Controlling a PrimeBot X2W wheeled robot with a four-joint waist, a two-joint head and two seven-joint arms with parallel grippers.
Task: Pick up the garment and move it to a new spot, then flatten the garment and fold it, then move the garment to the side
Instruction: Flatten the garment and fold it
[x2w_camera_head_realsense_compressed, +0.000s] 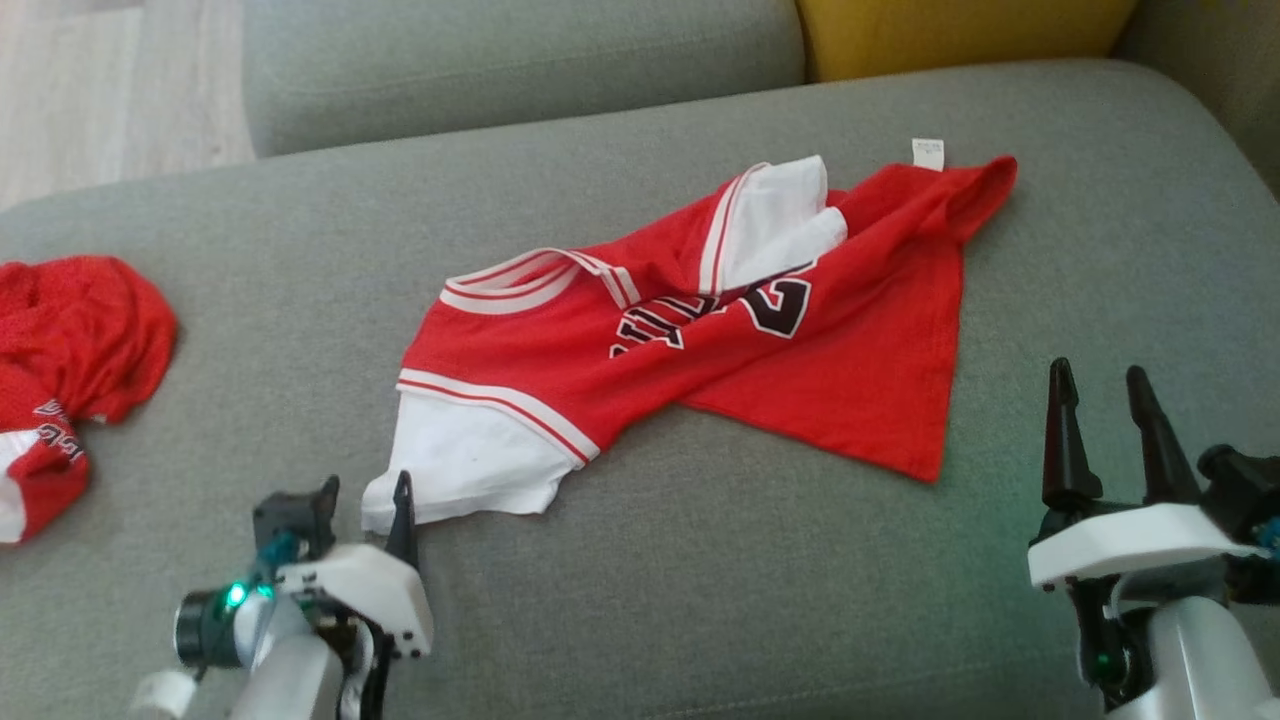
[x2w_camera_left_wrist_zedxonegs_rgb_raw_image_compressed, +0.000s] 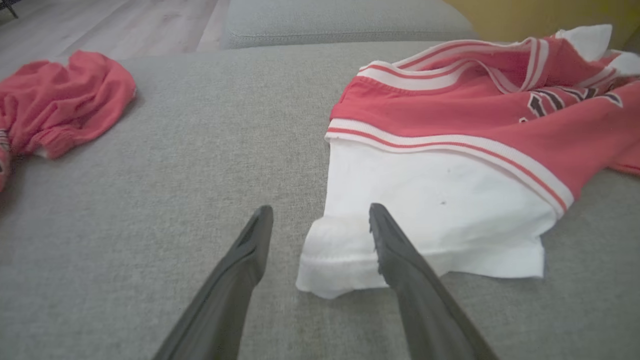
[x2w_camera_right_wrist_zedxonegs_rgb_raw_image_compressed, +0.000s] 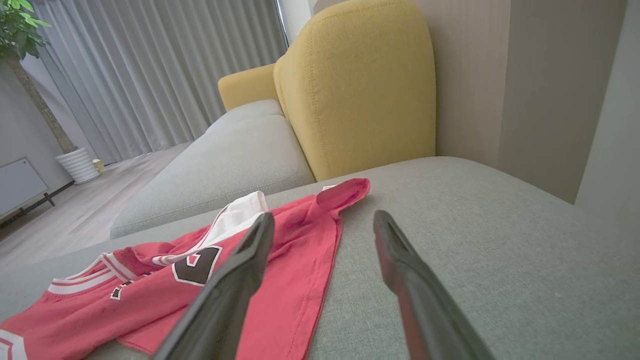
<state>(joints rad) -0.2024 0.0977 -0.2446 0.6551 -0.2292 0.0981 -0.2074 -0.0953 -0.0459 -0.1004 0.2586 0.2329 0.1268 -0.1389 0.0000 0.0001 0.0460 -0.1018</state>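
The garment (x2w_camera_head_realsense_compressed: 700, 340) is a red jersey with white sleeves and dark lettering, lying crumpled and partly folded over itself in the middle of the grey sofa seat (x2w_camera_head_realsense_compressed: 700, 580). My left gripper (x2w_camera_head_realsense_compressed: 365, 500) is open at the garment's near-left white sleeve. In the left wrist view the sleeve (x2w_camera_left_wrist_zedxonegs_rgb_raw_image_compressed: 430, 200) has its corner between the spread fingers of the left gripper (x2w_camera_left_wrist_zedxonegs_rgb_raw_image_compressed: 321, 210), and the right finger lies over its hem. My right gripper (x2w_camera_head_realsense_compressed: 1098, 370) stands open, just right of the garment's red hem. In the right wrist view the right gripper (x2w_camera_right_wrist_zedxonegs_rgb_raw_image_compressed: 325, 216) is open over the bare seat beside the garment (x2w_camera_right_wrist_zedxonegs_rgb_raw_image_compressed: 295, 260).
A second red garment (x2w_camera_head_realsense_compressed: 80, 340) lies bunched at the seat's far left, seen also in the left wrist view (x2w_camera_left_wrist_zedxonegs_rgb_raw_image_compressed: 60, 100). A grey back cushion (x2w_camera_head_realsense_compressed: 520, 60) and a yellow cushion (x2w_camera_head_realsense_compressed: 950, 30) line the rear. Wooden floor (x2w_camera_head_realsense_compressed: 100, 80) shows beyond the left end.
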